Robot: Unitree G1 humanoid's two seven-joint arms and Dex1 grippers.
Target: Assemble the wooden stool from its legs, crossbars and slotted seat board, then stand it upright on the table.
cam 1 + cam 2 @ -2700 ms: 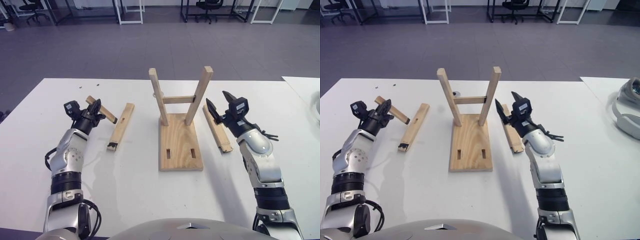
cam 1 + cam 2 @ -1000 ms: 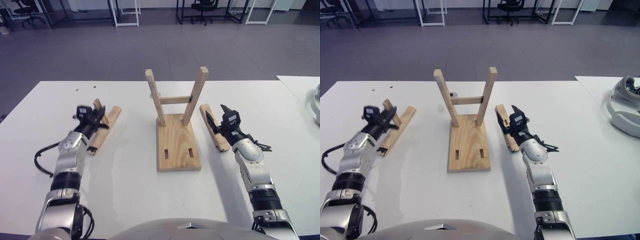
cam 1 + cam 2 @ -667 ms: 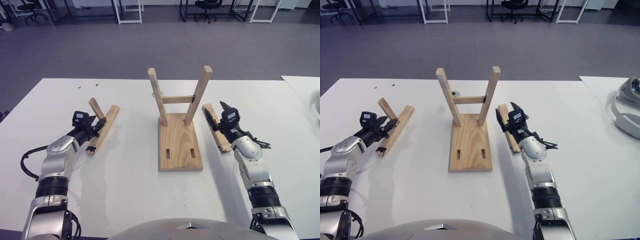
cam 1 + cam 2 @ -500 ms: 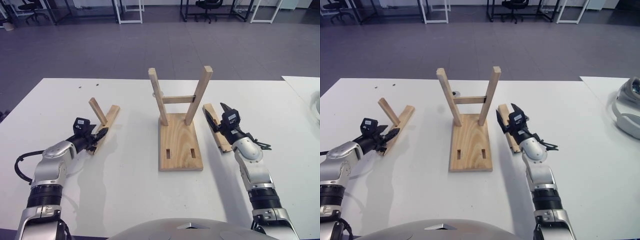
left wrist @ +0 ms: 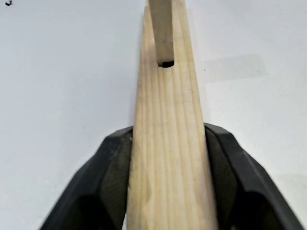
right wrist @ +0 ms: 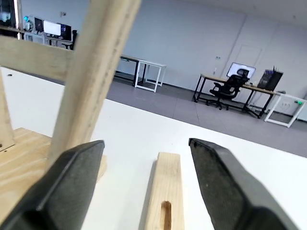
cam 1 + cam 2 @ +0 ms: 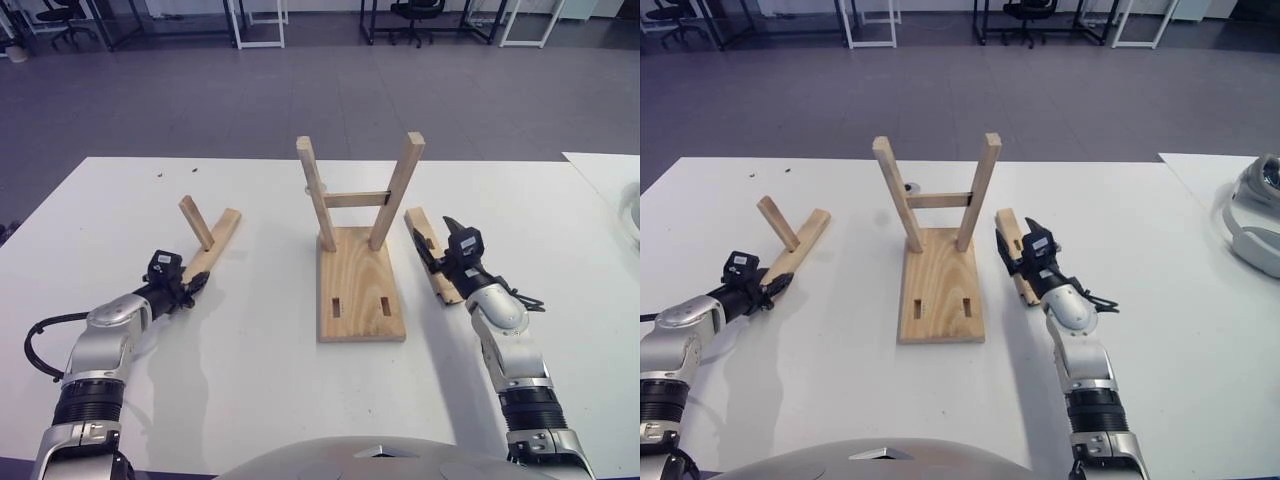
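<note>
The slotted seat board (image 7: 361, 292) lies flat mid-table with two legs (image 7: 397, 190) standing in it, joined by a crossbar (image 7: 356, 199). To its left lies a leg (image 7: 214, 243) with a crossbar (image 7: 195, 221) stuck up out of it. My left gripper (image 7: 190, 287) is at that leg's near end; in the left wrist view its fingers (image 5: 117, 165) press both sides of the leg (image 5: 168, 143). Right of the board lies a loose leg (image 7: 433, 258). My right gripper (image 7: 438, 246) hovers open and level well above it.
A white headset-like object (image 7: 1252, 220) lies at the table's right edge. Small dark crumbs (image 7: 160, 175) sit near the far left edge. A small round thing (image 7: 311, 188) lies behind the standing legs. Bare tabletop stretches in front of the board.
My left gripper has drawn back along the left leg to its near end; the leg with its crossbar earlier shifted left. My right gripper has sunk slightly over the loose leg.
</note>
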